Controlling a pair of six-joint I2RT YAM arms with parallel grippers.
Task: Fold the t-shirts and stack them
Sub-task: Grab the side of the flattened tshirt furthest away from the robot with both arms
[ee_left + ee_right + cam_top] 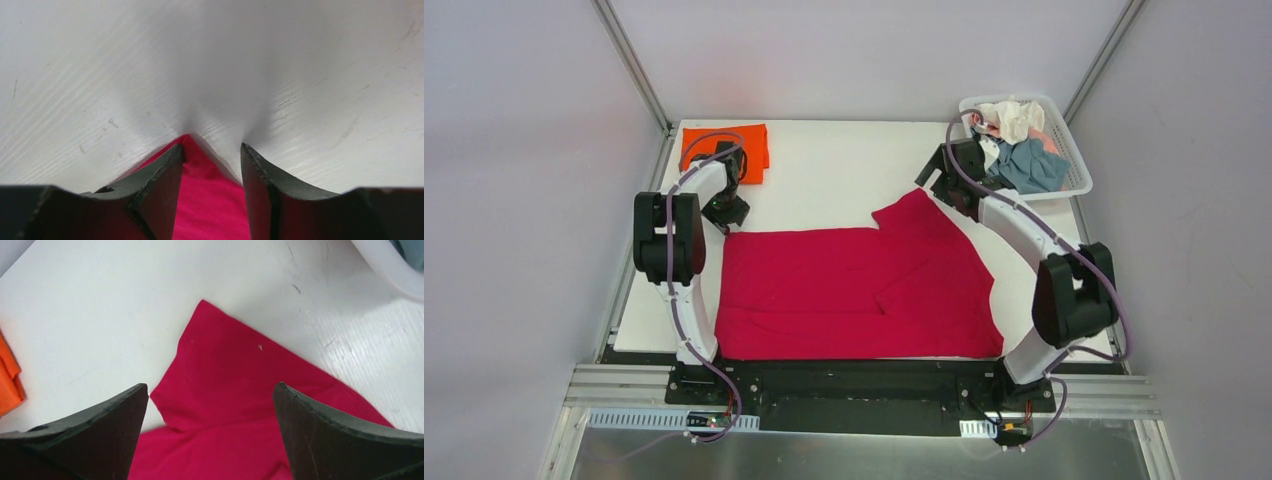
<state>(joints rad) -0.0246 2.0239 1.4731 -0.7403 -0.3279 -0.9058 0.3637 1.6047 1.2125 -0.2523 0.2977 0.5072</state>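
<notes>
Half spread, the left end effector (212,148) is straddling the red shirt (210,205) corner; best gripping deep. The right end effector (210,386) is gaping wide.

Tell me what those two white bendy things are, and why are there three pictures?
They are robot arms, the left arm and the right arm, each ending in a two-finger claw. One picture looks down from above; the others come from cameras on the wrists, showing the black fingers close up. On the white table lie a spread red t-shirt and a folded orange t-shirt; a basket holds more clothes. The left gripper has a finger each side of the red shirt's corner, not pinching yet. The right gripper gapes open over the shirt, holding nothing.
</notes>
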